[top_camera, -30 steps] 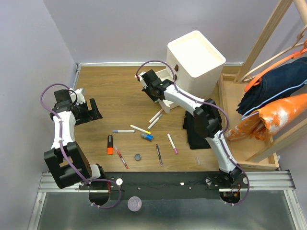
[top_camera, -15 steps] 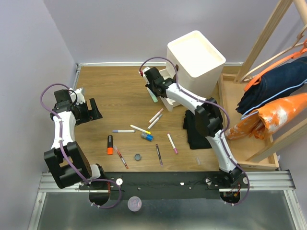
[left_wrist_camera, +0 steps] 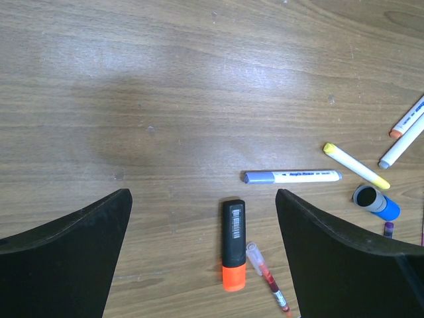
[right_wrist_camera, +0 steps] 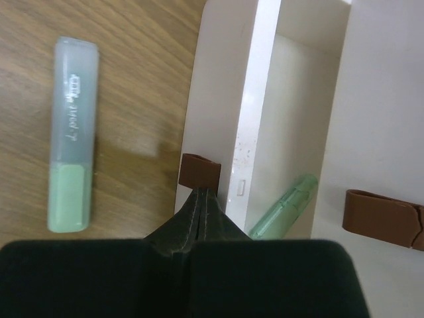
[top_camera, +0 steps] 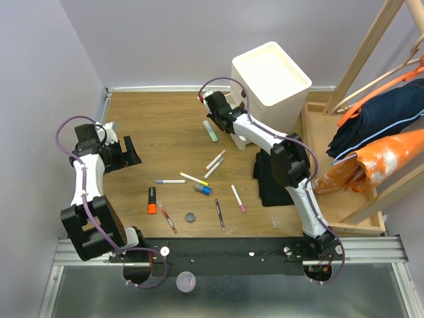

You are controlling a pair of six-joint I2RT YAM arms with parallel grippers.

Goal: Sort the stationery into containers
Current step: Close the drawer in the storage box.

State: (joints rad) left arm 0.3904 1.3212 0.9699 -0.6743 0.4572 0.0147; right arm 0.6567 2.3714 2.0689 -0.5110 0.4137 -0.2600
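Note:
Stationery lies loose on the wooden table: an orange highlighter [top_camera: 152, 200] [left_wrist_camera: 233, 245], a red pen [left_wrist_camera: 268, 281], a blue-capped white marker [left_wrist_camera: 291, 176], a yellow-tipped pen [left_wrist_camera: 356, 165], and a pale-green highlighter [top_camera: 211, 130] [right_wrist_camera: 71, 169]. The white cabinet [top_camera: 268, 83] has a drawer [right_wrist_camera: 255, 99] pulled out, with a green pen [right_wrist_camera: 283, 205] inside. My right gripper [top_camera: 225, 122] [right_wrist_camera: 200, 192] is shut with nothing in it, its tip against the drawer's brown handle [right_wrist_camera: 200, 171]. My left gripper [top_camera: 122, 154] [left_wrist_camera: 202, 195] hangs open above the table, left of the pens.
A folded black cloth [top_camera: 271, 179] lies right of the pens. A wooden rack [top_camera: 371, 73] with hanging clothes stands at the right. A blue cap [top_camera: 203, 189], a grey cap [top_camera: 190, 217] and further pens [top_camera: 238, 198] are scattered mid-table. A second brown handle [right_wrist_camera: 381, 209] shows on the cabinet.
My right gripper has moved right toward the cabinet, still shut. The pale-green highlighter it was covering now lies in plain view on the table. The left arm has not moved.

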